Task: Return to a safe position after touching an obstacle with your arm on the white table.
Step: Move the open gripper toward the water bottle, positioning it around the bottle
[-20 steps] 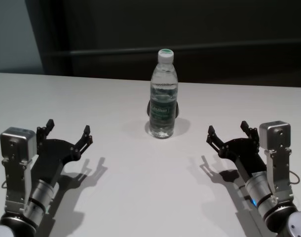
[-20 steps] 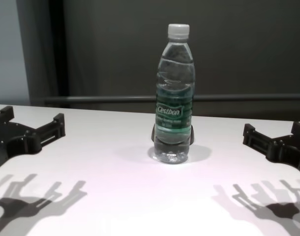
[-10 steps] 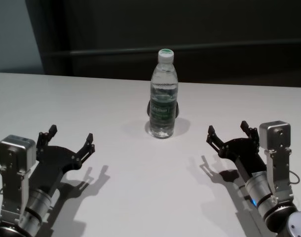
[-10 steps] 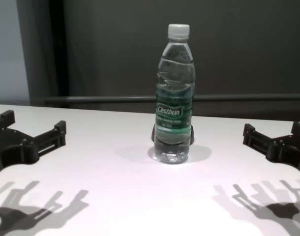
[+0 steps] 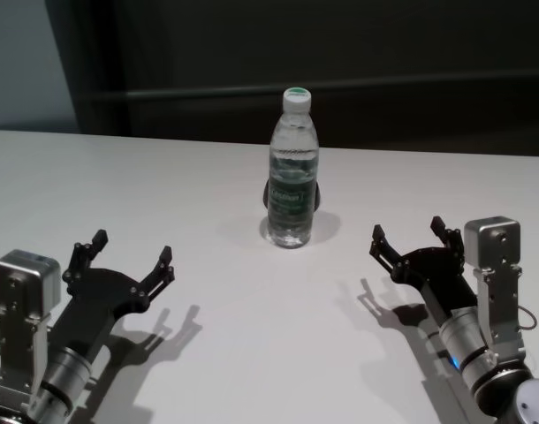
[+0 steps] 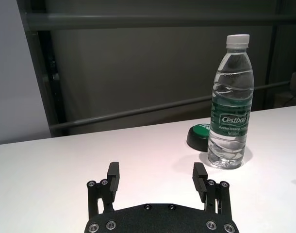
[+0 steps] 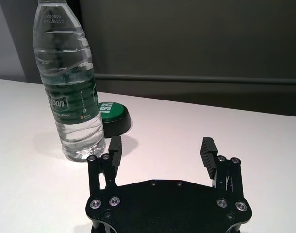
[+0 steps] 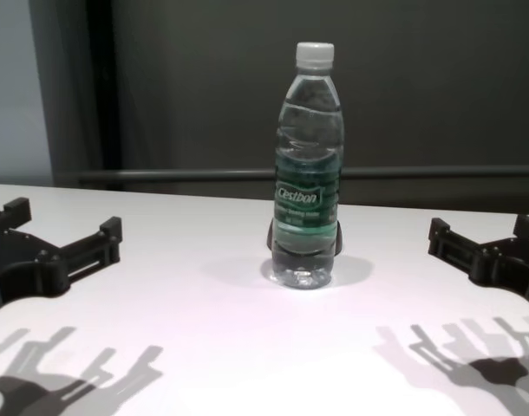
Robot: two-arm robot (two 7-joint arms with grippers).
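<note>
You're looking at a clear, glossy plastic bottle [image 5: 292, 172] with a white cap, standing on a smooth matt white table [image 5: 252, 353]. Both grippers, left [image 5: 128, 257] and right [image 5: 409, 234], show matt black plastic-looking fingers.

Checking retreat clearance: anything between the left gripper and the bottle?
Nothing. In the head view, only bare white table separates the open left gripper from the bottle. The dark stub sits behind the bottle, off that line.
</note>
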